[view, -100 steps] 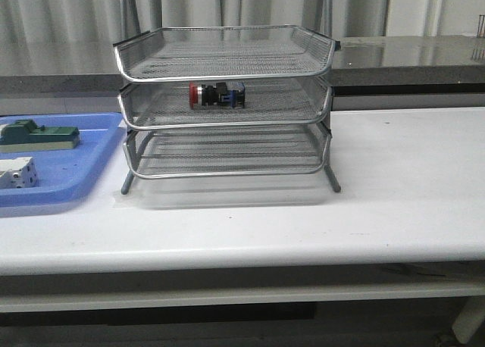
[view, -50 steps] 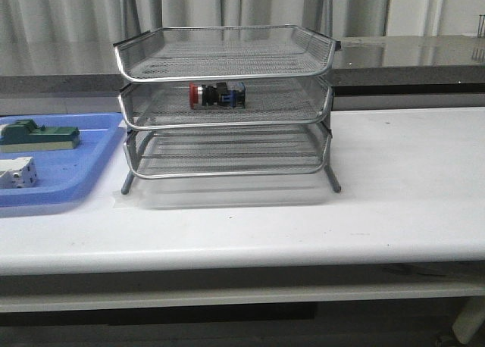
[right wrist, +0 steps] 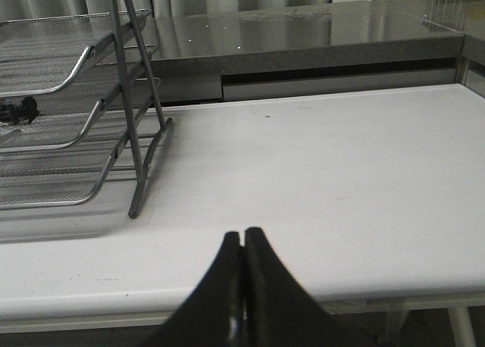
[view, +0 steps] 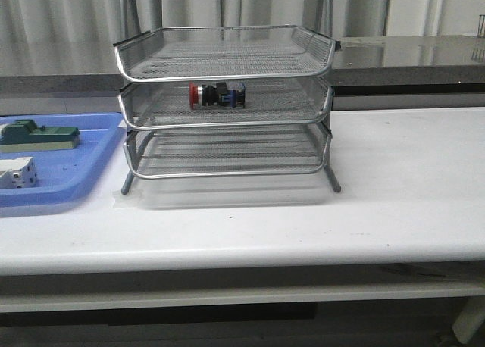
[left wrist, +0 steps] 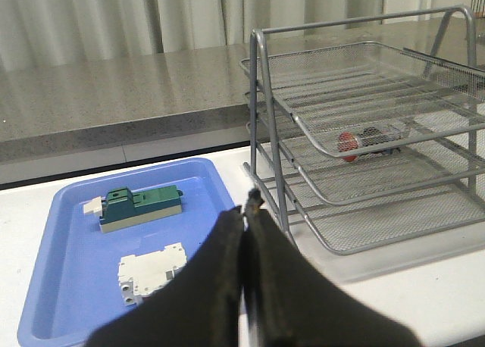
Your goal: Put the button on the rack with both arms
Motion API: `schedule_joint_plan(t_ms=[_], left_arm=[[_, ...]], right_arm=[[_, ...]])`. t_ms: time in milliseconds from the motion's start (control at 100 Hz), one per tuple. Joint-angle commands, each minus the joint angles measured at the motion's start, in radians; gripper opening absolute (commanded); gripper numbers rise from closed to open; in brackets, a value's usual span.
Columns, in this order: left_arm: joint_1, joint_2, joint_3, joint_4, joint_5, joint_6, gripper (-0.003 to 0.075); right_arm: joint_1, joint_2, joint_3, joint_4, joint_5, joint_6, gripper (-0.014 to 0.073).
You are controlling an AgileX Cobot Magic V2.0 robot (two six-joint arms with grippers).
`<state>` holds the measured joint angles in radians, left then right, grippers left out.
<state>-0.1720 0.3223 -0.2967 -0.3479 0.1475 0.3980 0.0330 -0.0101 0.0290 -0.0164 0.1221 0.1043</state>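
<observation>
With the small red-headed push-button [view: 217, 95] lying on its side in the middle tier of the silver wire-mesh rack [view: 224, 104] and both black jaws clenched empty, residual risk is judged confined to the button being rolled if the rack is knocked.

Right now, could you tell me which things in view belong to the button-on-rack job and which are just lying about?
Belonging to the job:
button, lying in the middle tier
rack
left gripper, shut
right gripper, shut

Just lying about:
blue tray
green block
white block
</observation>
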Motion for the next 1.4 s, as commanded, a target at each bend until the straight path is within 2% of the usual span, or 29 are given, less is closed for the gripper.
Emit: schedule_joint_plan(t_ms=[0,300,400,550,640,830,1120,1290,1390], left_arm=[[0.003,0.008,-0.028,-0.014,-0.078,-0.010,-0.0021],[0.003,0.008,-0.028,-0.014,-0.078,-0.010,-0.0021],[0.003,0.008,-0.028,0.048,-0.091,-0.030,-0.0021],[0.003,0.008,-0.015,0.330,-0.136,-0.361,-0.0021],[0.003,0.006,0.006,0.407,-0.155,-0.443,-0.0021],[0.015,-0.045,0.073,0.411,-0.187,-0.451,-0.0021],[0.152,-0.228,0.242,0.411,-0.192,-0.451,-0.0021],[0.170,-0.355,0.330,0.411,-0.192,-0.451,-0.0021],[0.170,-0.355,0.350,0.413,-0.195,-0.455,-0.0021]], right_arm=[[-0.005,-0.020,-0.020,-0.008,-0.085,0.002,-0.0057],[-0.005,-0.020,-0.020,-0.008,-0.085,0.002,-0.0057],[-0.005,-0.020,-0.020,-0.008,-0.085,0.002,-0.0057],[-0.005,-0.020,-0.020,-0.008,-0.085,0.002,-0.0057],[-0.005,-0.020,-0.020,-0.008,-0.085,0.002,-0.0057],[-0.005,-0.020,-0.020,-0.008,-0.085,0.002,-0.0057],[-0.005,-0.020,-0.020,-0.008,-0.085,0.002,-0.0057],[-0.005,-0.020,-0.020,-0.008,-0.085,0.002,-0.0057],[-0.005,-0.019,-0.020,-0.008,-0.085,0.002,-0.0057]])
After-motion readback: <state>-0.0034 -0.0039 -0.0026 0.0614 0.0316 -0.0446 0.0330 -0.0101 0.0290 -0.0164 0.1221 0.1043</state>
